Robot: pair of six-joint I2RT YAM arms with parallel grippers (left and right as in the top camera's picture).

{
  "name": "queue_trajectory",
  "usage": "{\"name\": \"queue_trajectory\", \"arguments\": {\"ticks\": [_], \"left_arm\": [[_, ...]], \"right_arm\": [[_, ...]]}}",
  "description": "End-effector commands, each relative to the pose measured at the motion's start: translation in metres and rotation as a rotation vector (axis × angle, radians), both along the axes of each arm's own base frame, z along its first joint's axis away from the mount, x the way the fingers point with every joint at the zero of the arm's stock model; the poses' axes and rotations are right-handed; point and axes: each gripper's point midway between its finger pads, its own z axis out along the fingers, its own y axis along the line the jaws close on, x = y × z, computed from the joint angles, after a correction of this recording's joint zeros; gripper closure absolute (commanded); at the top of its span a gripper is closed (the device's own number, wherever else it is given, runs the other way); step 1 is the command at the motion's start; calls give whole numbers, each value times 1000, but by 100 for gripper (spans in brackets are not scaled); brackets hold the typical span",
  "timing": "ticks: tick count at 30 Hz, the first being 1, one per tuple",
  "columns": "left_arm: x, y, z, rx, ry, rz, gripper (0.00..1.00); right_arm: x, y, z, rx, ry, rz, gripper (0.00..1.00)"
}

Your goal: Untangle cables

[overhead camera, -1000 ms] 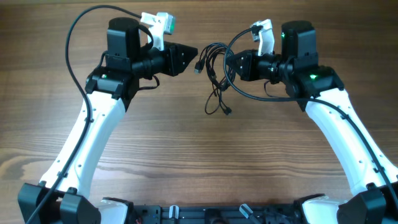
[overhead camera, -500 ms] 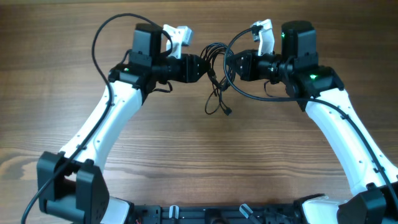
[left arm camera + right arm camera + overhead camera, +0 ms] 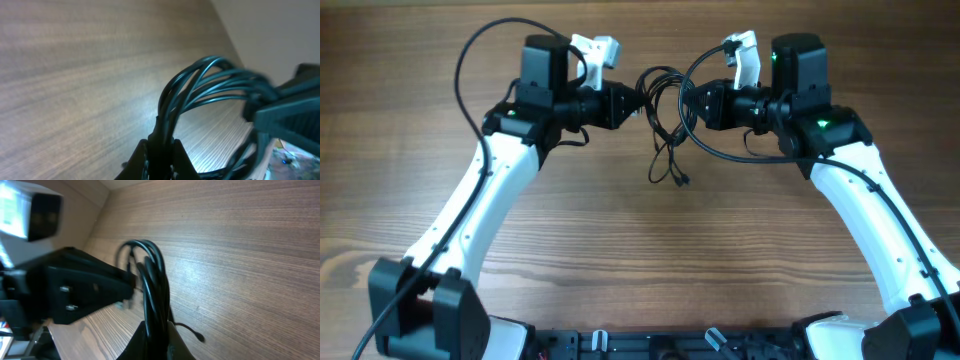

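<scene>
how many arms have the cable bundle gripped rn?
2. Left fingers are shut on the left side of the cables; right fingers are shut on the right side.

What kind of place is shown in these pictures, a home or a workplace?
Probably a robotics test bench, not a home: a white left arm and right arm stand at a wood-grain table, with one bundle of black cables between them.
</scene>
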Motion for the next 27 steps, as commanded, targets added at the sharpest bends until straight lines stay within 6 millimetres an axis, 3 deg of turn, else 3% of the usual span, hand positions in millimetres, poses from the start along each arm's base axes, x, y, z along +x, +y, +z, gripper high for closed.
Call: {"name": "queue_trajectory", "arguments": {"ticks": [1,5,10,13,18,27], "left_arm": [[7,24,50,-22,-147,68,96],[15,45,84,-15,-272,153,96],[30,72,80,82,-293,308,96],[36,82,60,142,-243,362,96],[37,83,20,190,-123,353,96],[33,84,-58,249,135,356,96]], "right_arm": [[4,0,9,4,-21,-5,96],[4,-1,8,0,-20,-10,96],[4,-1,8,0,-20,-10,96],[4,-1,8,3,-18,-10,96],[1,3,10,23,-10,9,96],[-20,25,33,161,-25,181,96]]}}
